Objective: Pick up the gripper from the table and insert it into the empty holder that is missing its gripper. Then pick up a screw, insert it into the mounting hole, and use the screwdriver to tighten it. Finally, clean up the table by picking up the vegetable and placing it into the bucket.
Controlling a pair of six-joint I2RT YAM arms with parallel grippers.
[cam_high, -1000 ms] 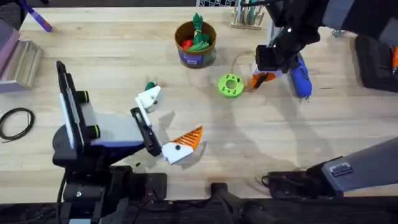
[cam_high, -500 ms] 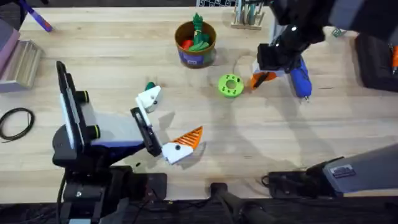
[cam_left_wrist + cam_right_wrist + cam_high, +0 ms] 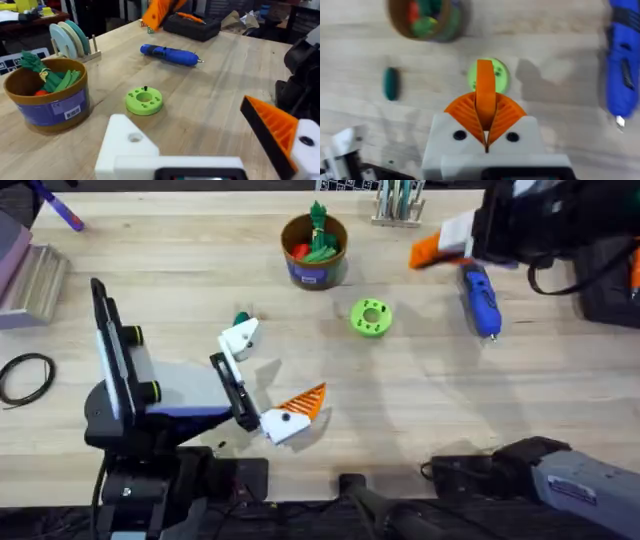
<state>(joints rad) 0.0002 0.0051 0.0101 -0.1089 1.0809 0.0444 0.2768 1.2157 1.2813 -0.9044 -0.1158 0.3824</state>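
At the far right of the table, the right gripper hangs above the wood with its two orange pads pressed together on the gripper finger, a small orange wedge that sticks out from between them. Just to its right and a little nearer lies the blue screwdriver, flat on the table. The green disc sits near the middle, and beyond it to the left stands the bucket with green and red vegetables inside. A small dark green vegetable lies on the table just beyond the left arm's tip. The left gripper is held well above the table at the near left, spread wide and holding nothing: its far side is the bare white holder, its near side carries an orange pad.
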